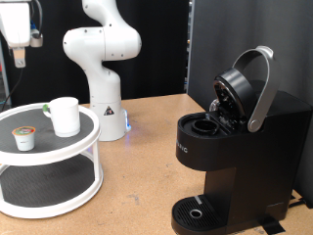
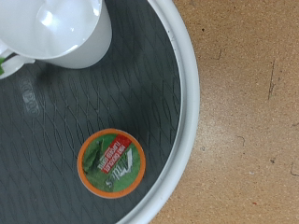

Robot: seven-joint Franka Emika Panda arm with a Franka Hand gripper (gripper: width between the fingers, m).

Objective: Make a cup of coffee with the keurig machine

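Note:
The white cup (image 1: 66, 115) stands on the top tier of a white round two-tier stand (image 1: 59, 155) at the exterior view's left. A green-lidded coffee pod (image 1: 23, 137) sits beside it on the same tier. The black keurig machine (image 1: 240, 147) stands at the exterior view's right with its lid (image 1: 243, 88) raised and the pod chamber (image 1: 202, 125) showing. My gripper (image 1: 20, 54) hangs high above the stand at the top left, partly cut off. The wrist view looks down on the cup (image 2: 61, 28) and the pod (image 2: 111, 161); no fingers show there.
The white arm's base (image 1: 103, 108) stands on the wooden table (image 1: 147, 166) between the stand and the machine. A dark grey panel (image 1: 245, 39) backs the machine. The stand's white rim (image 2: 187, 93) and bare wood (image 2: 252, 112) show in the wrist view.

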